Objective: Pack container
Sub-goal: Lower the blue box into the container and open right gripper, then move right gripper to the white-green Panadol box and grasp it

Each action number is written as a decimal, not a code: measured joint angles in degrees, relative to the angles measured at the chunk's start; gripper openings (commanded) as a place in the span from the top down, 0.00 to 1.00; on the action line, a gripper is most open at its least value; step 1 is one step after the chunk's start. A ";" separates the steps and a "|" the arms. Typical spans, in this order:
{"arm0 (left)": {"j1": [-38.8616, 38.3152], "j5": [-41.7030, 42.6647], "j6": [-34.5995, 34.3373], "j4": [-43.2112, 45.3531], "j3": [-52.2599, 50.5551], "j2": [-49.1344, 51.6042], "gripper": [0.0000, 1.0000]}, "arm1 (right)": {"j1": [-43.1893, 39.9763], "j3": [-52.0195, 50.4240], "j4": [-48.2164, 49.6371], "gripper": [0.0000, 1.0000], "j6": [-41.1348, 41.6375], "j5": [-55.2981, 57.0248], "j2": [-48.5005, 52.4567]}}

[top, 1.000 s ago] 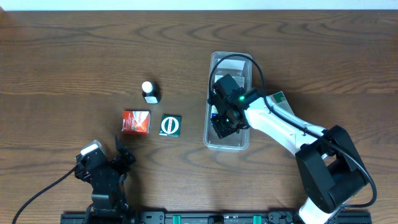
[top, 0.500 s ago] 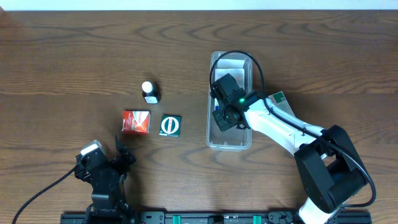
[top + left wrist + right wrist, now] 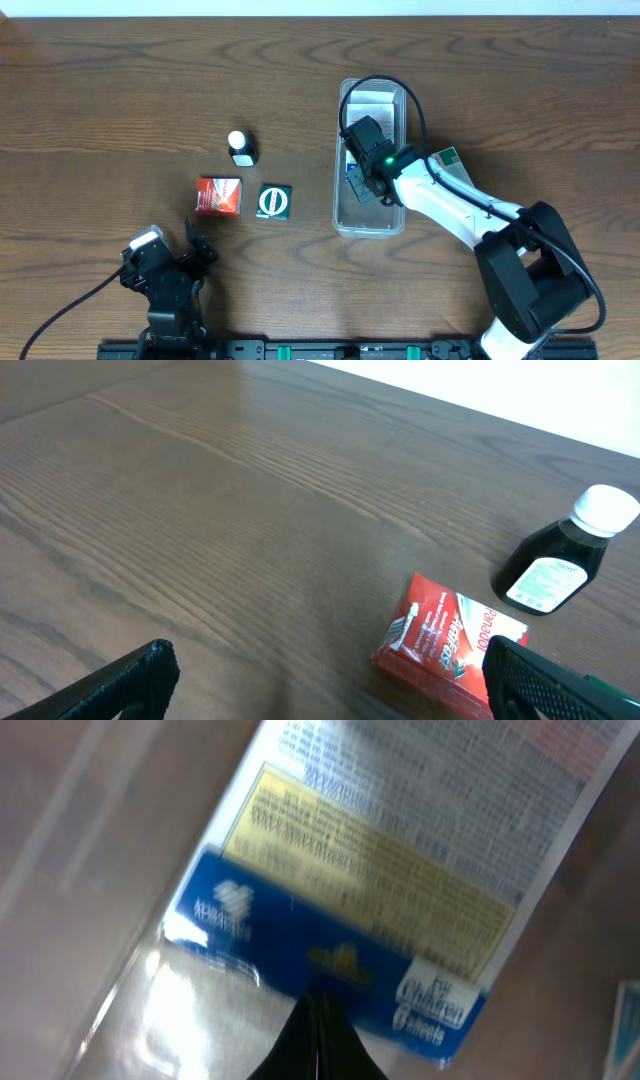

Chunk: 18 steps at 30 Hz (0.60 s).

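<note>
The container (image 3: pixel 368 224) is a long clear tub with a white label (image 3: pixel 372 100) at its far end, right of the table's centre. My right gripper (image 3: pixel 365 182) reaches down inside it. In the right wrist view its fingertips (image 3: pixel 320 1008) are pressed together at the blue edge of a blue, white and yellow packet (image 3: pixel 360 910). The packet lies face-up on the tub's floor, and a blue bit of it shows from overhead (image 3: pixel 353 177). My left gripper (image 3: pixel 195 250) is open and empty near the front left, its fingers (image 3: pixel 335 690) wide apart.
A red box (image 3: pixel 218 196) (image 3: pixel 445 645), a green box with a white ring (image 3: pixel 273 201) and a dark bottle with a white cap (image 3: pixel 241 148) (image 3: pixel 565 555) lie left of the tub. A green and white item (image 3: pixel 447 158) lies by the right arm.
My right gripper has moved inside the tub from its near end toward the middle. The tub has shifted slightly. The left arm has not moved.
</note>
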 measured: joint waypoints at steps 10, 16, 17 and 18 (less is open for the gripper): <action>0.00 0.00 0.00 -0.02 0.00 0.00 0.02 | -9.07 3.78 -11.67 0.01 1.60 -8.72 -21.53; 0.00 0.02 0.00 -0.02 0.00 0.00 0.02 | -24.68 4.33 -16.72 0.01 1.57 -9.33 -23.26; 0.00 0.00 0.00 0.00 0.00 0.00 0.02 | -26.97 4.15 -16.85 0.01 1.51 -9.60 -22.12; 0.00 0.00 0.00 0.00 0.00 0.00 0.02 | -28.98 3.96 -16.83 0.01 1.14 -10.25 -20.79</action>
